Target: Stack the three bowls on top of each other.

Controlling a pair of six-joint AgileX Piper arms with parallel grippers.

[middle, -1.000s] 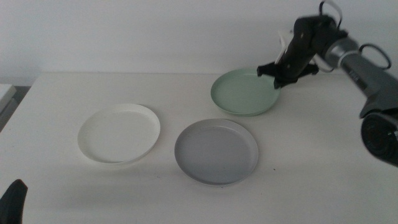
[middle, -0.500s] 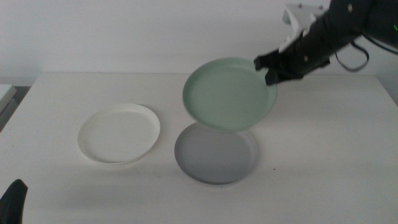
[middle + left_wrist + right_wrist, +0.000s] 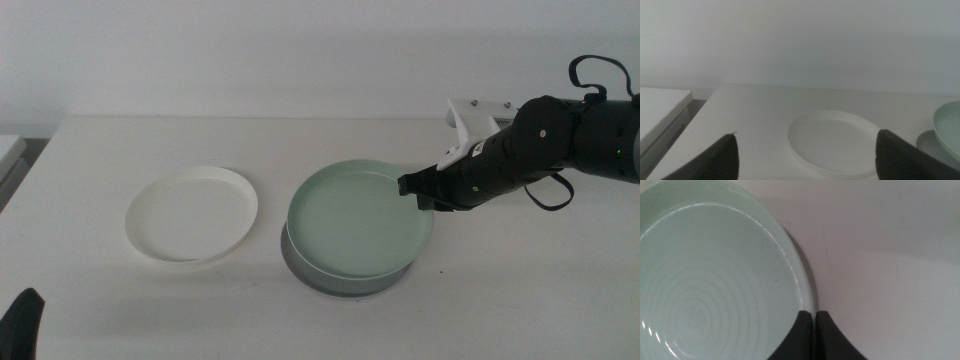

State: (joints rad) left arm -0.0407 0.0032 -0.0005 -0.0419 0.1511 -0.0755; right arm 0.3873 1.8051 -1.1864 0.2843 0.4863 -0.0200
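Green bowl (image 3: 360,220), pinched at its rim by the closed right gripper (image 3: 425,193), sits over the grey bowl (image 3: 345,285); release seems next, then the white bowl (image 3: 190,213).

No legible text in any view.
The bowls, table and arm housings carry no readable label, brand, number or sign in these frames.

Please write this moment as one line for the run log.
right tool: shut on pale green bowl rim | over grey bowl | white bowl: apart | left tool: open, waiting
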